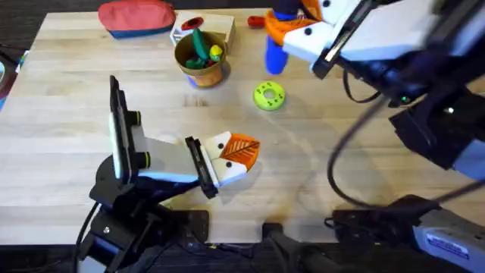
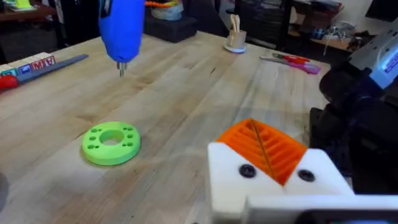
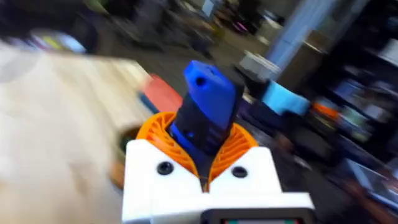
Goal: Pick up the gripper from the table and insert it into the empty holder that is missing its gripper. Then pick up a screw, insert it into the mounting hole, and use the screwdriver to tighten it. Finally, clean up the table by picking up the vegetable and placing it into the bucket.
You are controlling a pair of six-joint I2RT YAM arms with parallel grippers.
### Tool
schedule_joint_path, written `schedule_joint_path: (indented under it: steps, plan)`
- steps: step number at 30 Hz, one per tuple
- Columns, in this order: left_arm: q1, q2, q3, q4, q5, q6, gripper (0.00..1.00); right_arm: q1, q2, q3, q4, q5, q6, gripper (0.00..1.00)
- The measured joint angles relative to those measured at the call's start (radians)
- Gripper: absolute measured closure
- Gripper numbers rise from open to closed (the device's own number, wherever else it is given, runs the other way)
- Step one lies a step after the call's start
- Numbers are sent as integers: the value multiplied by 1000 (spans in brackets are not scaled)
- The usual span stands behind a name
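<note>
**Over the far desk edge, a top-heavy driver in a narrow pinch**

At the far side of the desk (image 1: 68, 152), your right tool (image 1: 292, 30) is clamped on the blue screwdriver (image 1: 274, 47), orange pads pressed to either side of its thick body. From the left wrist camera, the screwdriver's bit (image 2: 121, 67) hangs point-down over bare wood, near the green ring (image 2: 112, 143) but clear of it. Your left tool (image 1: 239, 152) lies low in the middle of the desk. Its white holder (image 2: 273, 180) carries orange pads that meet face to face, so it is closed, with nothing between them that I can see.

Watch these from here:

- **Slip or twist in the grip.** The body is round and smooth, and two ribbed pads bear on it only along narrow lines. A quick swing or a sideways push on the bit could turn it in the pinch, so the bit would reach a screw head at an angle.
- **Bit striking wood.** If you descend before you are lined up, the tip digs into the desk or skates off.
- **Clipping the neighbours.** The bucket (image 1: 201, 61) and the ring both sit beside the path toward the left tool. A low sweep would knock either one.
- **The vegetable.** A dark green piece (image 1: 198, 44) stands in the bucket. It is probably the vegetable, though I cannot be sure from this height, so tipping the bucket may spill it
</note>
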Motion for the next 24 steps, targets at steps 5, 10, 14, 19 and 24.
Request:
schedule_joint_path:
  steps: [5, 10, 14, 19, 24]
  plan:
    - [0, 0, 0, 0, 0, 0, 994, -125, 99, 0, -51, 143, -306, 994]
    - [0, 0, 0, 0, 0, 0, 994, -172, 241, 0, -83, 317, -604, 994]
    - [0, 0, 0, 0, 0, 0, 994, -180, 379, 0, -85, 423, -796, 994]
    - [0, 0, 0, 0, 0, 0, 994, -177, 500, 0, -89, 470, -905, 994]
    - [0, 0, 0, 0, 0, 0, 994, -165, 548, 5, -144, 490, -963, 994]
